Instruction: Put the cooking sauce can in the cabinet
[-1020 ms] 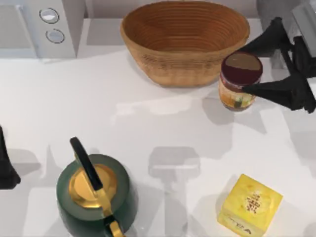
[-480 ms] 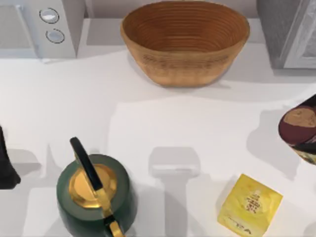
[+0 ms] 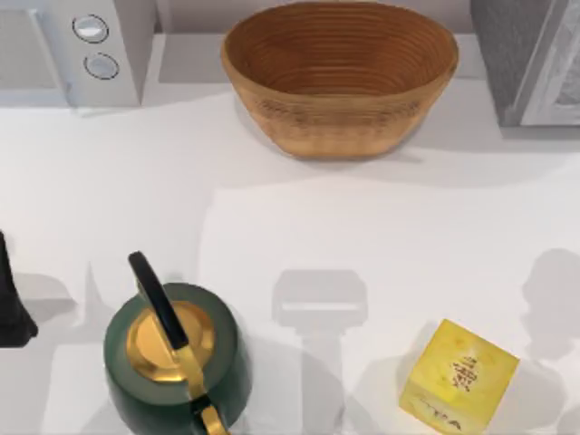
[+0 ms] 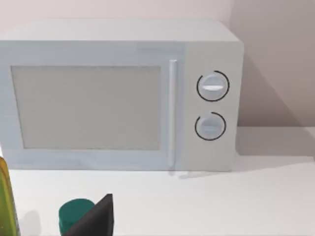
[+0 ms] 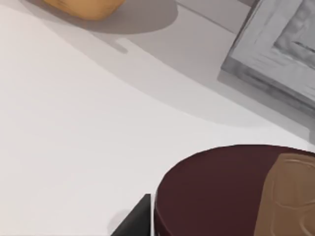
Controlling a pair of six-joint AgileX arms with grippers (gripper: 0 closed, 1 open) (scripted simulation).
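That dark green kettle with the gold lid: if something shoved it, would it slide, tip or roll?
The kettle looks squat and broad-based, so it would probably slide across the white table rather than tip. Its glossy, metal-like body suggests something stiff and fairly heavy for its size. The arched black handle on top could catch a push and turn it.

Cooking sauce can (image 5: 236, 191): maroon top cut by right wrist frame edge, label hidden. Cabinet (image 3: 530, 59) cropped at top view's right edge. Left arm (image 3: 11, 304) mostly beyond left edge.
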